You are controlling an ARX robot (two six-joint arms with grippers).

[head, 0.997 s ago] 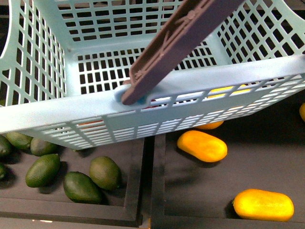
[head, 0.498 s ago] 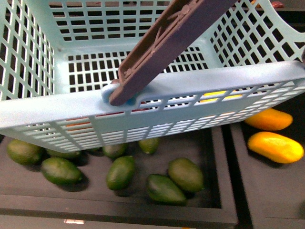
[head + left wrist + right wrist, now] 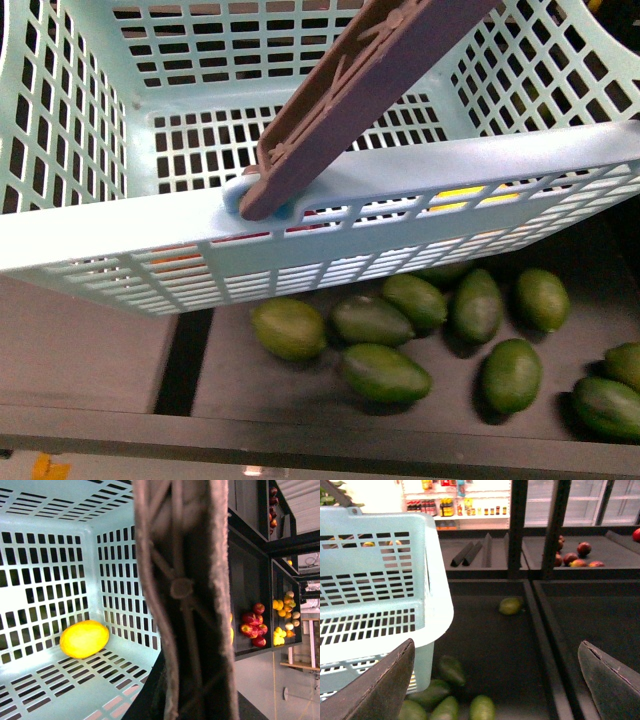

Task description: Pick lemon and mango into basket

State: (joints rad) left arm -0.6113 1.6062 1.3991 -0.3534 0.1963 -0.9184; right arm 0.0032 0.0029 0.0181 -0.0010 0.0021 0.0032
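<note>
Lemon (image 3: 84,639) lies inside basket (image 3: 120,230), on its floor near a corner. Left hand holds the basket by the brown handle (image 3: 185,595); right hand (image 3: 495,680) apart, empty. Mango step judged pending: no mango clearly seen; green fruits (image 3: 385,372) below basket.

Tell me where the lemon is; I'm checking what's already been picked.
The lemon shows in the left wrist view, lying on the slotted floor inside the basket, near a corner where two walls meet, beside the brown handle.
</note>
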